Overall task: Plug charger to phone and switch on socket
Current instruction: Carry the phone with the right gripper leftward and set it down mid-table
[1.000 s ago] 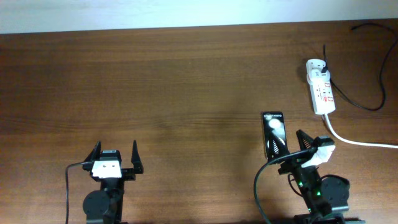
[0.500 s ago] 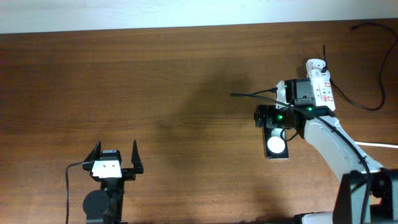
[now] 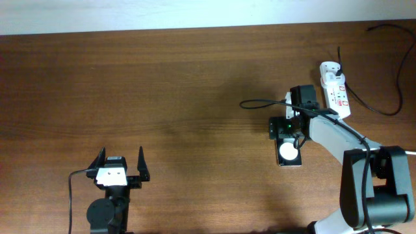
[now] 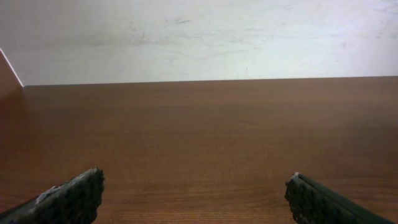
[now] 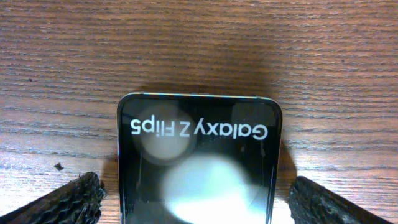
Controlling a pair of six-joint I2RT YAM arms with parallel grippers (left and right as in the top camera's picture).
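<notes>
Wood tabletop (image 5: pixel 62 50) bears phone (image 5: pixel 198 158) between spread right jaws, apparently untouched.

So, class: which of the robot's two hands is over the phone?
The right hand, its open fingers flanking the lettered end of the phone. The left hand sits far off across the table, with nothing between its fingers.

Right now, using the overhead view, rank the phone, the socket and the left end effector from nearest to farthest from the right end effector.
1. Phone: directly beneath the right end effector.
2. Socket: farther back, to its right.
3. Left end effector: far across the table, front left.
</notes>
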